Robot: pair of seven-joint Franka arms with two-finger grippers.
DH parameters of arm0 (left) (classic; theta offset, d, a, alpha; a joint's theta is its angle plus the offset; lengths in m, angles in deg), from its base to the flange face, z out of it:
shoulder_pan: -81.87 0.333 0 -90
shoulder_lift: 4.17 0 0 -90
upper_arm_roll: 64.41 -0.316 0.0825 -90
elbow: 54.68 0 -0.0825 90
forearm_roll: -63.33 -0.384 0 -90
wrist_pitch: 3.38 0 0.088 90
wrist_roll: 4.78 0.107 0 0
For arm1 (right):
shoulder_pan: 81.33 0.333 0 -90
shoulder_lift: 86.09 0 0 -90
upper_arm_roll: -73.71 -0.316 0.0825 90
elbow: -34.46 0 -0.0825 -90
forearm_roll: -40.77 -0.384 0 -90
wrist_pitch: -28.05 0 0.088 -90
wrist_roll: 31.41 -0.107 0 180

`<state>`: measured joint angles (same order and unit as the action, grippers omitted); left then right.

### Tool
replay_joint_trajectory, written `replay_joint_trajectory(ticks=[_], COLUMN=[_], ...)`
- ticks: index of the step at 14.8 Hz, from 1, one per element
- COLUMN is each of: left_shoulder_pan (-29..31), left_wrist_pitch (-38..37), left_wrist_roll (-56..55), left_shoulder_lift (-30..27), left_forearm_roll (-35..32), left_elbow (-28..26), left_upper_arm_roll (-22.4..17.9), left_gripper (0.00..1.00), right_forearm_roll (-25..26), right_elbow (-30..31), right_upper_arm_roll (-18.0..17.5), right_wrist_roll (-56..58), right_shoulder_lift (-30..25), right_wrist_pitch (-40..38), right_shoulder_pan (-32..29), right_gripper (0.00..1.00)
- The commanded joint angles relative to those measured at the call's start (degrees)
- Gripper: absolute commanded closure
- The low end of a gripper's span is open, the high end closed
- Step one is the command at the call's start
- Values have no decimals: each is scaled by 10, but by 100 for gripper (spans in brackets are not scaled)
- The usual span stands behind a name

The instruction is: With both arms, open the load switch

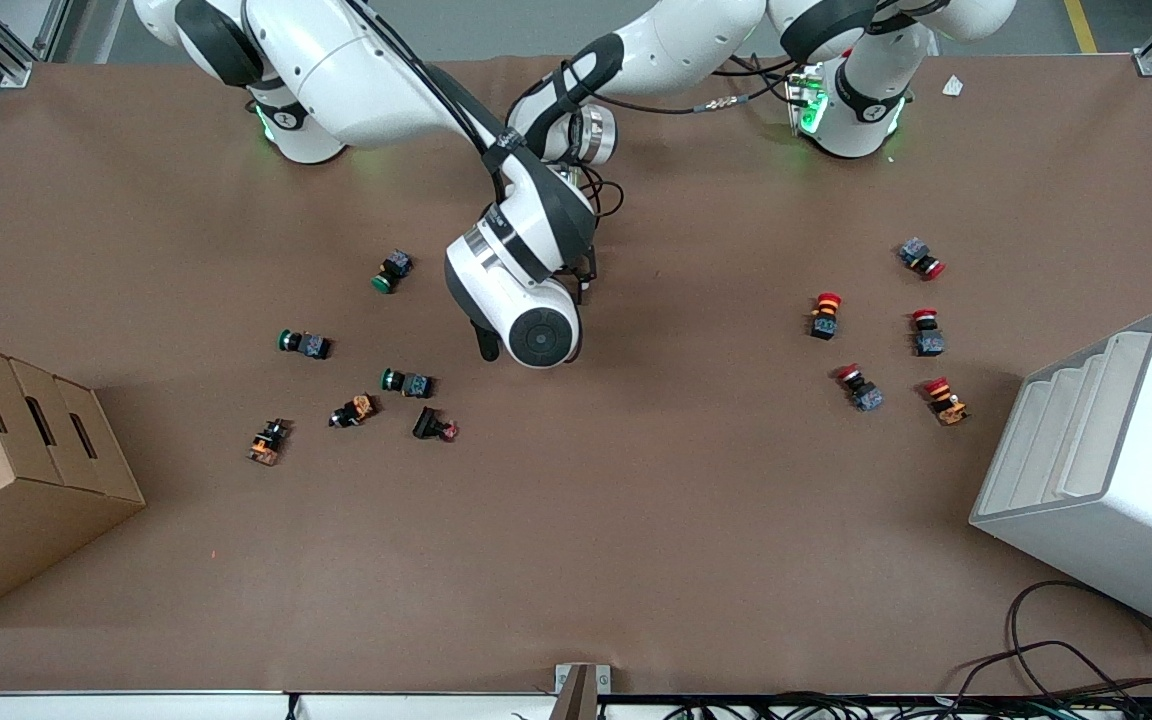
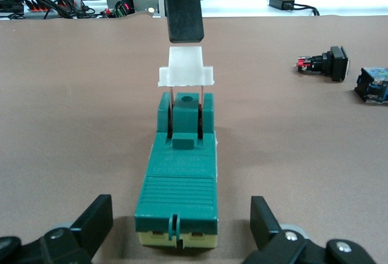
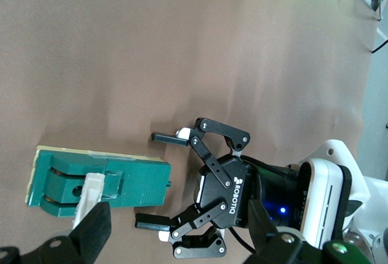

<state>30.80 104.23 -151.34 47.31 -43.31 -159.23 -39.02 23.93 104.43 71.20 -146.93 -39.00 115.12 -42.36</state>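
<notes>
The load switch (image 2: 182,173) is a dark green block lying on the brown table near its middle; the arms hide it in the front view. Its white toggle (image 2: 185,70) stands off one end on two thin pins. My left gripper (image 2: 179,227) is open, with one finger on each side of the switch's other end and not touching it. From the right wrist view, the left gripper (image 3: 159,179) shows the same spread beside the switch (image 3: 103,182). My right gripper (image 3: 179,240) is open well above the table, its fingers clear of the switch.
Green push buttons (image 1: 391,272) and other small parts lie toward the right arm's end, red ones (image 1: 824,315) toward the left arm's end. A cardboard box (image 1: 16,470) and a white bin (image 1: 1106,470) stand at the table's two ends. Cables (image 1: 1086,650) lie at the near edge.
</notes>
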Motion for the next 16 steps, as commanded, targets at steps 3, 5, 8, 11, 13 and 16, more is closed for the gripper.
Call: replay_joint_trajectory(ticks=[3,5,8,11,13,16], left_shoulder_pan=[-5,-10,-14,-14,-14,-16], left_wrist_pitch=[2,2,1,1,1,0], left_wrist_roll=[-31,-31,-29,-29,-29,-30], left_shoulder_lift=[25,26,29,31,33,33], left_forearm_roll=[-8,-8,-8,-8,-8,-8], left_elbow=[5,4,0,0,2,0], left_upper_arm_roll=[-3,-3,-6,-7,-9,-9], left_gripper=[0,0,0,0,0,0], right_forearm_roll=[-7,-7,-4,-1,0,10], right_elbow=[-17,-26,-16,-7,0,6], right_upper_arm_roll=[1,1,2,2,2,2], right_wrist_roll=[-4,-5,-4,-5,-5,-5], right_shoulder_lift=[2,3,5,7,8,8], right_wrist_pitch=[12,26,36,41,42,53], right_shoulder_pan=[-10,-15,-8,-6,-5,2], right_gripper=[0,0,0,0,0,0])
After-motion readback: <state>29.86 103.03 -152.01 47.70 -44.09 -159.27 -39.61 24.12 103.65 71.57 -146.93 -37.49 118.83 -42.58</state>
